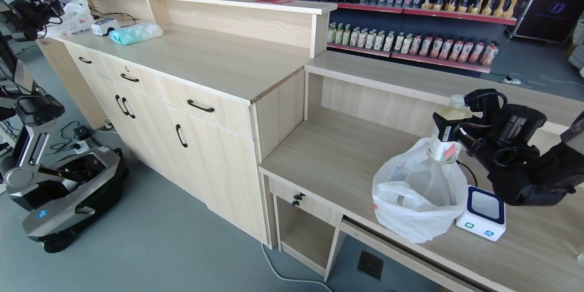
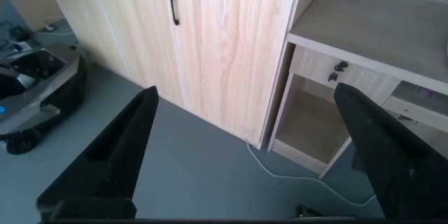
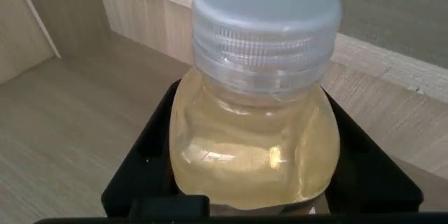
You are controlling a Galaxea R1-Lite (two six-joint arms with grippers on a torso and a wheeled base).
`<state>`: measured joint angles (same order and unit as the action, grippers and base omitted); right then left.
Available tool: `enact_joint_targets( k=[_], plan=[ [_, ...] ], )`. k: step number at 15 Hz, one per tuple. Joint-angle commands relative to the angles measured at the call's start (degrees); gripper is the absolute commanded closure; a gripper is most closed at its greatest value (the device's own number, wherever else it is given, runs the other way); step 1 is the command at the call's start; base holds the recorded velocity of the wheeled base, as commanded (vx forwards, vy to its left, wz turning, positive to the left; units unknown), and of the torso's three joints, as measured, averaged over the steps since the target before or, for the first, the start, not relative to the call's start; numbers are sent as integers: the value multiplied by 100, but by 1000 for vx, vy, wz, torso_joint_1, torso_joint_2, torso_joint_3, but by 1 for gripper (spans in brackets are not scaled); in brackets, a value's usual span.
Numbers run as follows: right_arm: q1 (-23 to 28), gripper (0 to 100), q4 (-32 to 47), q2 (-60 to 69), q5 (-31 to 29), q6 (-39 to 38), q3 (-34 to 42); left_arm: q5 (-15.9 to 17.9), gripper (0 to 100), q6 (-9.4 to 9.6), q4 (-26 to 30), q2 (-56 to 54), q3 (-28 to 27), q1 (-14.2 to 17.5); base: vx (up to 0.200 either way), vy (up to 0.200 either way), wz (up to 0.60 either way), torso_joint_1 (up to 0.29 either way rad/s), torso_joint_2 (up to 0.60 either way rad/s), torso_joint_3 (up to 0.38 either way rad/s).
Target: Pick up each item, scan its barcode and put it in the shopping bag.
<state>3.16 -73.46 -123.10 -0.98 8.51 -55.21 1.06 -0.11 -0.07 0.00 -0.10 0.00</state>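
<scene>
A bottle [image 1: 448, 133] of pale yellow drink with a white cap stands upright in the air, its base just above the mouth of the white plastic shopping bag [image 1: 417, 191] on the low desk. My right gripper [image 1: 451, 136] is shut on the bottle; in the right wrist view its black fingers [image 3: 143, 171] clasp the bottle [image 3: 259, 133] on both sides below the cap. A white barcode scanner [image 1: 482, 213] with a dark window sits right beside the bag. My left gripper [image 2: 245, 161] hangs open over the grey floor before the cabinet, nothing between its fingers.
The low desk [image 1: 337, 155] has a raised back ledge behind the bag. A taller counter [image 1: 205, 59] with drawers stands to the left, carrying a tissue pack [image 1: 135, 33] and a small device [image 1: 104, 26]. Shelves of bottles [image 1: 410, 18] line the back wall. Another robot's base [image 1: 59, 191] sits on the floor.
</scene>
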Motion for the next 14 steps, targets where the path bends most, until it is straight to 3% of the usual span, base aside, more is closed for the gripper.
enact_joint_targets(
  k=[1,14],
  plan=[
    [27,100,-2,-724,10,-16,-376,-1,0,2,-1,0,1,0,0,0,0,0,0,0],
    [18,100,-151,-2245,423,230,-1633,-1,0,2,-1,0,1,0,0,0,0,0,0,0]
  ],
)
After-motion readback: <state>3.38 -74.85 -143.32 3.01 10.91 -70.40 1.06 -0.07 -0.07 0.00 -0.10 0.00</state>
